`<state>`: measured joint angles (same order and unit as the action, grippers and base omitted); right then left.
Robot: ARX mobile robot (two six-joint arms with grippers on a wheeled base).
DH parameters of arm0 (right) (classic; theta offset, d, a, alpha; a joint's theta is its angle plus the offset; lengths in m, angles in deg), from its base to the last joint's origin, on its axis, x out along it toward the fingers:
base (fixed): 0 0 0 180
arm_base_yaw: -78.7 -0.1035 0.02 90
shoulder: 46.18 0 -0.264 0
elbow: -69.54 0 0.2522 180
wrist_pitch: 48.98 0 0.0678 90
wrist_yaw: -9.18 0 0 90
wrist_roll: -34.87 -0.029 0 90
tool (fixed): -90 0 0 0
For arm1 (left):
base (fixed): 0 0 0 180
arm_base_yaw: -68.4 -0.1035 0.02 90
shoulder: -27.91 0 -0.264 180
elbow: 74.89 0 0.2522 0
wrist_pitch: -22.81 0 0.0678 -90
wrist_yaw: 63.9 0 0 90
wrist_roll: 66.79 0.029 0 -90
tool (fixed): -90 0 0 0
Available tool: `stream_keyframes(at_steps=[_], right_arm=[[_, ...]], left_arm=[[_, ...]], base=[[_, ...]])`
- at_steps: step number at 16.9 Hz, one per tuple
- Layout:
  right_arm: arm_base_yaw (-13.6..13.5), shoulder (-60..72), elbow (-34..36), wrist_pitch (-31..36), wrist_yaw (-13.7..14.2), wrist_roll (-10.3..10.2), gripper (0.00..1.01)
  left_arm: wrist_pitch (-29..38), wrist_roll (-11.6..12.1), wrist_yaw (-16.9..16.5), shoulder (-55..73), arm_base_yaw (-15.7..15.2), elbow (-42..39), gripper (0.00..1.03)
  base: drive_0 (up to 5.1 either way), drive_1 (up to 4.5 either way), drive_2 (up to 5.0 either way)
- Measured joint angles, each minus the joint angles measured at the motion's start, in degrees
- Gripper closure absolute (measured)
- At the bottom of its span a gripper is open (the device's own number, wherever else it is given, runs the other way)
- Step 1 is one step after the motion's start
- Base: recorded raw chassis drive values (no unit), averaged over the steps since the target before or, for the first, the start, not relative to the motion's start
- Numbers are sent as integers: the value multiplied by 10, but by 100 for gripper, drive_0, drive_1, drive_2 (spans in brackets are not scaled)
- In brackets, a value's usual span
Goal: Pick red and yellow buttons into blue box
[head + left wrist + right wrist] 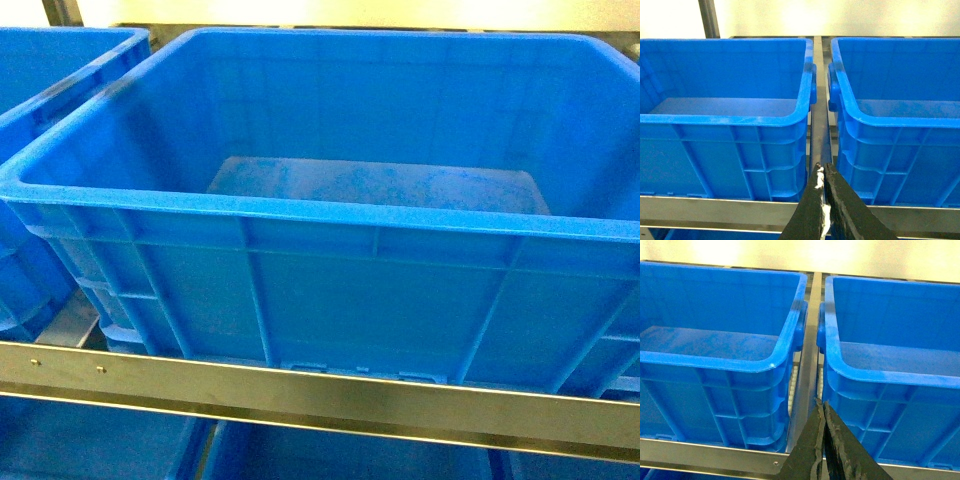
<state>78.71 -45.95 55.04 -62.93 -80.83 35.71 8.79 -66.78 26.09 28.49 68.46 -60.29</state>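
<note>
The blue box (330,212) fills the head view, a deep crate with a thick rim, ribbed walls and a bare floor. The red and yellow buttons are out of view in every frame. Neither gripper shows in the head view. In the left wrist view my left gripper (822,167) is shut with nothing in it, pointing at the gap between two blue crates (725,120) (900,122). In the right wrist view my right gripper (822,404) is shut and empty too, aimed at the gap between two crates (720,357) (890,375).
A metal shelf rail (320,395) runs across in front of the crates. Another blue crate (50,90) stands at the left, and more blue crates (100,445) sit on the shelf below. A metal upright (709,19) rises at the back left.
</note>
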Motion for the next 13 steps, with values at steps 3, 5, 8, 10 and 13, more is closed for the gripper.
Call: stream_keyframes(at_steps=[3,5,8,10,13], right_arm=[[0,0,0,0,0,0,99],[0,0,0,0,0,0,99],[0,0,0,0,0,0,79],[0,0,0,0,0,0,59],[0,0,0,0,0,0,24]], left_arm=[[0,0,0,0,0,0,101],[0,0,0,0,0,0,101],[0,0,0,0,0,0,77],[0,0,0,0,0,0,57],[0,0,0,0,0,0,23]], base=[[0,0,0],[0,0,0],[0,0,0],[0,0,0],[0,0,0]])
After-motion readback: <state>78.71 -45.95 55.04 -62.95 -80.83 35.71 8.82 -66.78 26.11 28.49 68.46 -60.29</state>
